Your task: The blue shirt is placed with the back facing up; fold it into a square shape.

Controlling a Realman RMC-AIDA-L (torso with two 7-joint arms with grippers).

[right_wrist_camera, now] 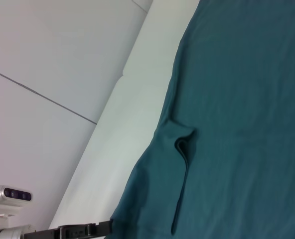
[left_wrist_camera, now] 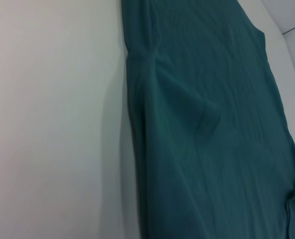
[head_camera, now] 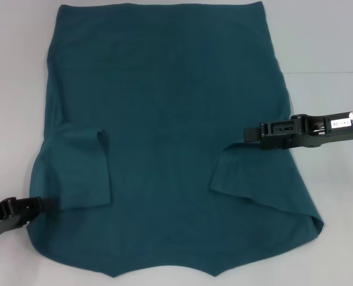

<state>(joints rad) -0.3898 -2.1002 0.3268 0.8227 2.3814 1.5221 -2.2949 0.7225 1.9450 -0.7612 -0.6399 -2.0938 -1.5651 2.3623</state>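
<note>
Lying flat on the white table (head_camera: 15,89), the blue shirt (head_camera: 170,119) has both sleeves folded inward. Left tool (head_camera: 36,205) touches its left sleeve edge, right tool (head_camera: 251,134) hovers over its right side; whether either is clenched I cannot tell.

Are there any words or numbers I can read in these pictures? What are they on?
Blue shirt: no words show; its plain side faces up.
Right gripper: a small white label farther back on the arm has dark print, too small to read.
Left gripper: no writing visible.
</note>
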